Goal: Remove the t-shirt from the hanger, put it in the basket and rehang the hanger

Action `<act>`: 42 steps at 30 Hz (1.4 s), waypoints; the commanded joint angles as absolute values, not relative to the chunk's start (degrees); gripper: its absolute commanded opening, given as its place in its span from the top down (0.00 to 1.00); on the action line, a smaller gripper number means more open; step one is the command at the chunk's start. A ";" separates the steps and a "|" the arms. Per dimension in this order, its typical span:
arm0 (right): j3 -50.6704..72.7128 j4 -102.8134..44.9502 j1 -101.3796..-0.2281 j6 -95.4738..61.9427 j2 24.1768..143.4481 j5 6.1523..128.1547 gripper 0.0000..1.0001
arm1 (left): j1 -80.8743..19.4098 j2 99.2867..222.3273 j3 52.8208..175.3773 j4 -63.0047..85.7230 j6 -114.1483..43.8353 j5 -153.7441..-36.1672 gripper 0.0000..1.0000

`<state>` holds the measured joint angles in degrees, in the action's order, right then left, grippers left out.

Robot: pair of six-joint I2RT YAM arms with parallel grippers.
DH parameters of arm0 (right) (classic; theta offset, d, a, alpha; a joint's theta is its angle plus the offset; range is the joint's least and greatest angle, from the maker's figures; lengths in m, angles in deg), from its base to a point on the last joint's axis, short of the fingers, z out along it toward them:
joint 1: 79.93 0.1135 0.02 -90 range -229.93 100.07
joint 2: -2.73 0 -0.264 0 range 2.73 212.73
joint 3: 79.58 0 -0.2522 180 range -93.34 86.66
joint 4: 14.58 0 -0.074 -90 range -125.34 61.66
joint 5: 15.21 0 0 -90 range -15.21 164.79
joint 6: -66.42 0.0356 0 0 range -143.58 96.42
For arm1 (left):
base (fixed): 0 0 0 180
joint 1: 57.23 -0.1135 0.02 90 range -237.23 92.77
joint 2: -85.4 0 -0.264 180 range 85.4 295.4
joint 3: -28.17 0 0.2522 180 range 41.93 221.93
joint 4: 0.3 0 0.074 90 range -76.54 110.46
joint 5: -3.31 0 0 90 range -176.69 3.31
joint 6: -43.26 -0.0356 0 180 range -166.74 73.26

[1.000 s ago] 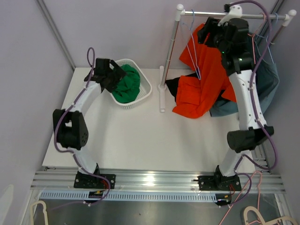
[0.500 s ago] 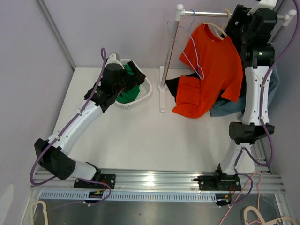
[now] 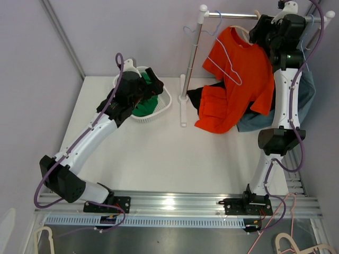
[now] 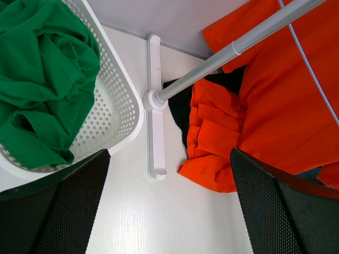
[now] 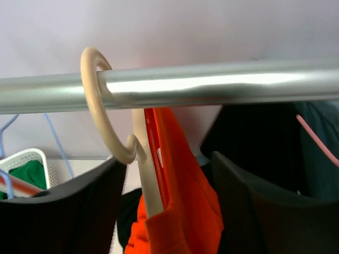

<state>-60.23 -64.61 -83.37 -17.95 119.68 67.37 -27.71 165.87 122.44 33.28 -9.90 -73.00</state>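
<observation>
An orange t-shirt (image 3: 241, 79) hangs on a cream hanger (image 3: 241, 30) hooked over the silver rail (image 3: 233, 15); its lower part is bunched on the table. My right gripper (image 3: 263, 30) is up at the rail, open. In the right wrist view its fingers (image 5: 69, 206) straddle the hanger (image 5: 151, 180) neck and the t-shirt (image 5: 185, 201) collar just below the rail (image 5: 212, 84). My left gripper (image 3: 153, 87) hovers open over the basket's right rim, with nothing between its fingers (image 4: 69, 206); the t-shirt (image 4: 275, 116) lies ahead to its right.
A white basket (image 3: 165, 101) holds a green garment (image 3: 140, 108). The rack's upright post (image 3: 189, 58) and foot (image 3: 183, 114) stand between basket and shirt. A light-blue wire hanger (image 3: 225, 61) hangs across the shirt. A grey-blue garment (image 3: 307, 90) and a black one (image 3: 193, 95) hang or lie nearby.
My right gripper moved sideways near the rail to beside the hanger hook. My left arm rose higher over the basket. The blue wire hanger swung right.
</observation>
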 commanded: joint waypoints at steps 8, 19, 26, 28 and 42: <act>-61.97 -53.06 -84.68 -16.11 124.55 53.36 1.00 | -27.26 167.05 122.09 28.23 -13.25 -72.72 0.01; -61.36 -50.92 -81.60 -15.14 115.34 56.05 1.00 | -24.55 165.21 119.98 22.00 -19.56 -79.92 0.01; -57.84 -56.79 -80.11 -9.96 105.14 72.21 1.00 | -8.91 160.37 117.52 10.86 -40.74 -71.41 0.01; -55.82 -59.17 -80.11 -8.64 103.29 76.36 1.00 | -5.31 159.85 117.25 9.86 -44.62 -70.88 0.01; -20.15 -74.11 -67.80 14.33 84.04 113.19 1.00 | 8.15 156.06 108.13 -2.08 -44.79 -91.07 0.00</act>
